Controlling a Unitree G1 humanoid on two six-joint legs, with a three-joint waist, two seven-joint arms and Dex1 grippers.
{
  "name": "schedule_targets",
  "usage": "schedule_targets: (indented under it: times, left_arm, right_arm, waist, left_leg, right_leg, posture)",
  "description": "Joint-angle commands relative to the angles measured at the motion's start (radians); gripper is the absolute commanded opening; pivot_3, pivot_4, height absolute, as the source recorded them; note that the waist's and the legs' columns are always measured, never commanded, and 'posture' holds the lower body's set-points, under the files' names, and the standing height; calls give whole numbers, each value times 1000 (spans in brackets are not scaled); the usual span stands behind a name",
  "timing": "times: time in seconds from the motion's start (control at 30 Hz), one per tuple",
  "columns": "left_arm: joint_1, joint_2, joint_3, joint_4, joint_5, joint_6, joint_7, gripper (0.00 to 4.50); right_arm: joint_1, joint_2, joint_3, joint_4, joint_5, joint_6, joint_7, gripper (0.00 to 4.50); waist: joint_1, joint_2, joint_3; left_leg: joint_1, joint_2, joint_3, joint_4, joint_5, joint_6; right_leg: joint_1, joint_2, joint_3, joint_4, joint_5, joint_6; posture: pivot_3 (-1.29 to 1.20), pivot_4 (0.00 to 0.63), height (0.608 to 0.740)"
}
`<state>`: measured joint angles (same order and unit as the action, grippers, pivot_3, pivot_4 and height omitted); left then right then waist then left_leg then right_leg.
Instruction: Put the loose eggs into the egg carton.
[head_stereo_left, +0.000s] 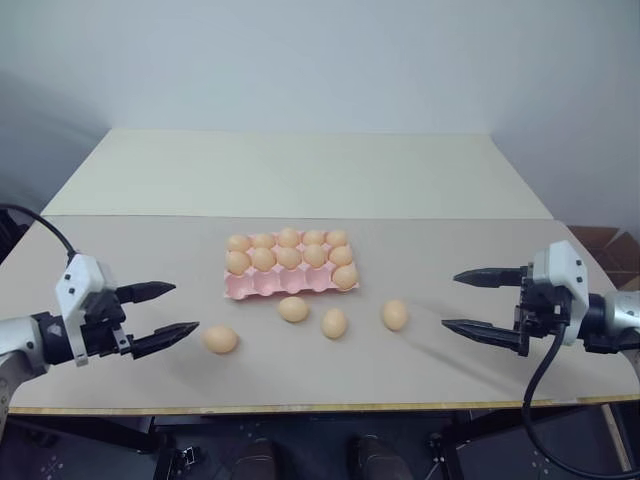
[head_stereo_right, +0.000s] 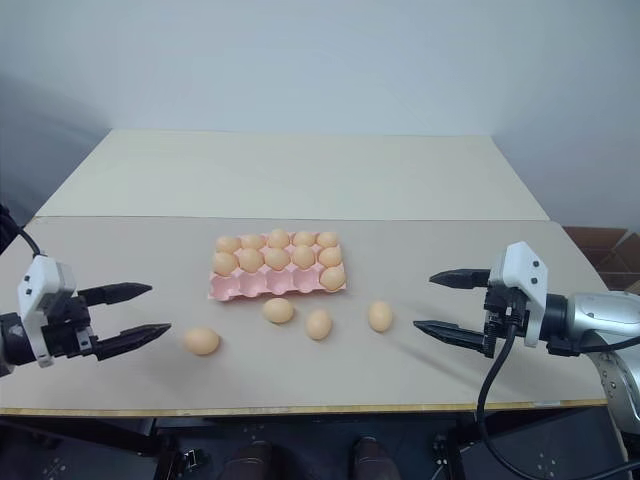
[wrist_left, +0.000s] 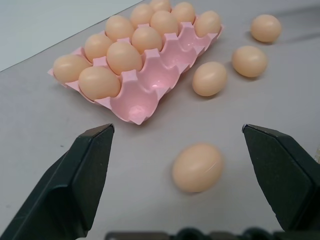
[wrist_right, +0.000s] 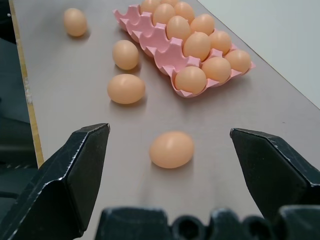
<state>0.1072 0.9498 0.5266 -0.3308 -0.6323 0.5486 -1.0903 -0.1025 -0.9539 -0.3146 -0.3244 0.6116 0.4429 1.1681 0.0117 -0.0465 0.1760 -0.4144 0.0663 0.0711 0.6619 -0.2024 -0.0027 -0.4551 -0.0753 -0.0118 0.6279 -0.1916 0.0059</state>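
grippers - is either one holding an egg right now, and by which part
Nothing is held. The left tool and right tool both stand open above the table, apart from the four loose eggs.

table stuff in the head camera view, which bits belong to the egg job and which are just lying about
Part of the job:
- four loose pale tan-orange oval eggs
- flat pink moulded egg carton, eleven cups filled, four near-row cups empty

Just lying about:
- nothing else on the beige table
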Motion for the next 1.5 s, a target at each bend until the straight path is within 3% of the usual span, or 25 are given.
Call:
schedule_targets:
  times: [0.03, 0.63, 0.9, 1.3, 1.4, 1.5]
  left_arm:
    - [-6, 6, 28, -17, -8, -16, 2, 4476]
    - [8, -3, 34, -36, -25, -17, -11, 4476]
    - [-2, -2, 33, -35, -31, -16, 1, 4476]
    - [0, 8, 39, -43, -42, -10, 8, 4476]
    - [6, 11, 44, -45, -42, -8, 7, 4500]
    - [12, 13, 50, -47, -43, -7, 4, 4500]
  right_arm:
    - [-18, 0, -10, -10, 7, -22, 2, 4500]
    - [-58, -23, 33, 14, -54, -49, 10, 4500]
    - [-123, 39, 229, 14, -223, -114, -66, 4500]
    - [-265, 156, 489, 199, -479, -141, -154, 4500]
    - [-267, 174, 493, 216, -494, -140, -171, 3874]
    - [-271, 192, 480, 213, -491, -129, -183, 2852]
  waist:
    - [0, 0, 0]
    - [-1, 0, 0]
    - [-4, 0, 0]
    - [-2, 0, 0]
    - [-2, 0, 0]
    - [-3, 0, 0]
  left_leg:
    - [0, 0, 0, 0, 0, 0]
    - [0, 0, 0, 0, 0, 0]
    - [0, 0, 0, 0, 0, 0]
    - [-1, 0, 0, 0, 0, 0]
    - [-1, 0, 0, 0, 0, 0]
    - [0, 0, 0, 0, 0, 0]
  right_leg:
    - [0, 0, 0, 0, 0, 0]
    - [0, 0, 0, 0, 0, 0]
    - [0, 0, 0, 0, 0, 0]
    - [-1, 0, 0, 0, 0, 0]
    - [-1, 0, 0, 0, 0, 0]
    - [-1, 0, 0, 1, 0, 0]
  posture:
    - [0, 150, 740]
    - [0, 150, 740]
    - [0, 150, 740]
    - [0, 150, 740]
    - [0, 150, 740]
    - [0, 150, 740]
